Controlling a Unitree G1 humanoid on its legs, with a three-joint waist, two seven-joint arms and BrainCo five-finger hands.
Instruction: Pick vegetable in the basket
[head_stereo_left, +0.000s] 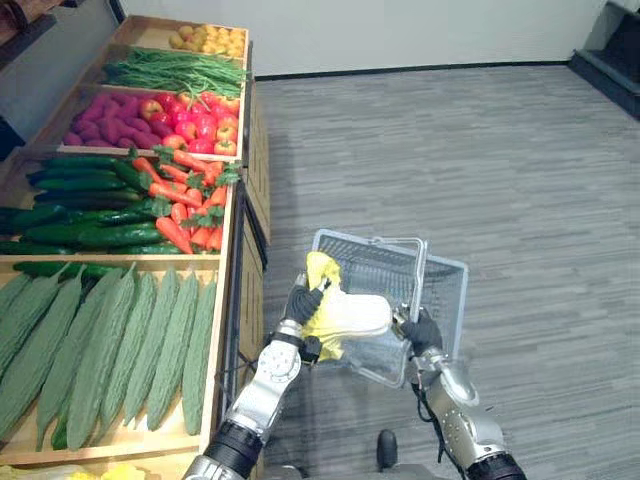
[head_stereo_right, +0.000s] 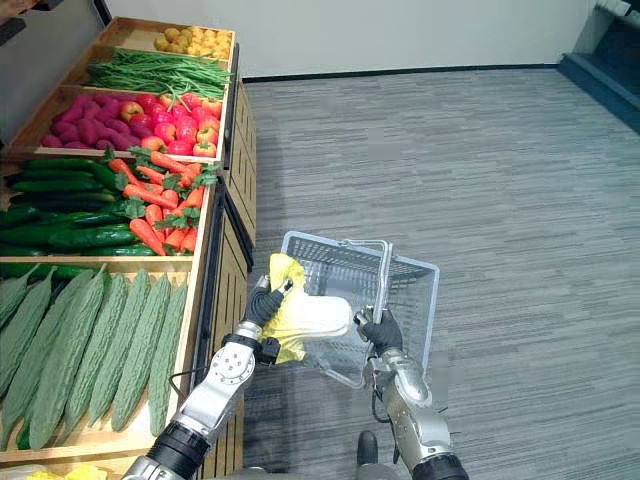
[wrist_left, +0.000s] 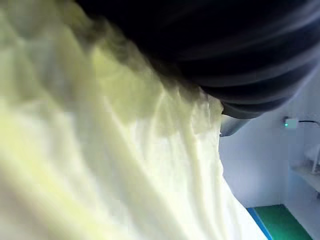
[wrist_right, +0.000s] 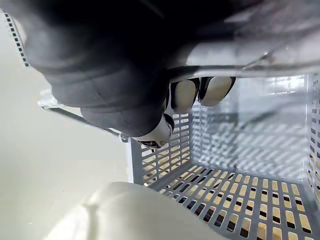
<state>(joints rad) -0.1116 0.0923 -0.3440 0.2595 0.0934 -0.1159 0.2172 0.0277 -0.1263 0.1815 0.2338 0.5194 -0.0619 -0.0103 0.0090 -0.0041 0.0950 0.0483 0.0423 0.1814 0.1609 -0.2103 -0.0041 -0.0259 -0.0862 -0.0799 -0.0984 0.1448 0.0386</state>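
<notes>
A pale yellow-white cabbage (head_stereo_left: 350, 313) lies crosswise over the near left rim of a grey plastic basket (head_stereo_left: 445, 280). My left hand (head_stereo_left: 299, 301) is shut on its leafy yellow end, and up close the cabbage's wrinkled leaves (wrist_left: 100, 165) press against the hand's dark cover. My right hand (head_stereo_left: 423, 331) holds the basket at its near side, the fingers (wrist_right: 184, 95) curled over the grey handle. Inside, the basket's slotted floor (wrist_right: 240, 200) is bare, with the cabbage's white end (wrist_right: 130, 210) just above it.
A wooden produce stand (head_stereo_left: 245, 290) runs along my left, close to the basket. It holds bitter gourds (head_stereo_left: 100, 350), cucumbers (head_stereo_left: 80, 210), carrots (head_stereo_left: 185, 200), red fruit, green beans and yellow fruit. Grey carpet (head_stereo_left: 480, 150) stretches ahead and to the right.
</notes>
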